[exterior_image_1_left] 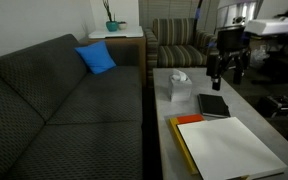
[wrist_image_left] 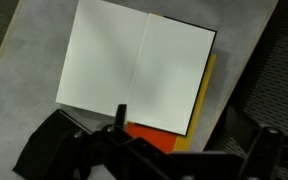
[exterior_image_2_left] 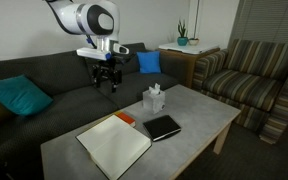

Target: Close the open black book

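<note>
The black book [wrist_image_left: 134, 65] lies open on the grey coffee table [wrist_image_left: 234, 50], showing plain white pages, a thin black cover edge and a yellow strip [wrist_image_left: 206, 95] along one side. It shows in both exterior views [exterior_image_1_left: 229, 148] [exterior_image_2_left: 114, 145] at the table's near end. My gripper [exterior_image_1_left: 227, 70] [exterior_image_2_left: 106, 80] hangs well above the table, apart from the book, with its fingers spread and nothing between them. In the wrist view the gripper [wrist_image_left: 194, 125] frames the book's lower edge.
A red-orange book [exterior_image_1_left: 189, 119] [exterior_image_2_left: 125, 119] [wrist_image_left: 149, 138] lies partly under the open one. A small black book [exterior_image_1_left: 213, 105] [exterior_image_2_left: 162, 127] and a tissue box [exterior_image_1_left: 178, 85] [exterior_image_2_left: 155, 98] sit nearby. A dark sofa [exterior_image_1_left: 54, 100] and a striped armchair [exterior_image_2_left: 249, 75] border the table.
</note>
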Tool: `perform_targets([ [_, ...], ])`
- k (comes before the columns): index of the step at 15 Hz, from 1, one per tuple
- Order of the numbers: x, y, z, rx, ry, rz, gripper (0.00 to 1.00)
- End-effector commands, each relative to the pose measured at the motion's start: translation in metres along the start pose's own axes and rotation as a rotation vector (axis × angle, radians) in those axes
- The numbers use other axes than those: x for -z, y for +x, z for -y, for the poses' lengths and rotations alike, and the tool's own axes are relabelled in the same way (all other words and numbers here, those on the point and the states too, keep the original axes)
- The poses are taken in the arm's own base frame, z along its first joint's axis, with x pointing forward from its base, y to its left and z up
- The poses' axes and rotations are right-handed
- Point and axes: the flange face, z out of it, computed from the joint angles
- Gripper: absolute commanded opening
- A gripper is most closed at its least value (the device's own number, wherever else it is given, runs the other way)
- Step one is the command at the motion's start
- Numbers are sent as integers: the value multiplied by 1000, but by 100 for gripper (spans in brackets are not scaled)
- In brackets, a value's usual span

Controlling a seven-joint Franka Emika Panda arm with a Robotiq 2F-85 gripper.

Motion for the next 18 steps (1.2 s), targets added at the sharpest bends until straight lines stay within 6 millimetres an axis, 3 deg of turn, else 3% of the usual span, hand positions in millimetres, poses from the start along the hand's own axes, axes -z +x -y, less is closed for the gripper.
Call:
perform_targets([
  [1, -16, 4, 2, 1, 7, 14, 100],
  [3, -35, 10, 3, 2, 14, 23, 100],
  [7, -31, 15, 3, 1, 15, 9, 100],
  [14, -89, 52, 60, 71, 12, -1, 100],
  [18, -119, 58, 97, 131, 52, 60, 100],
])
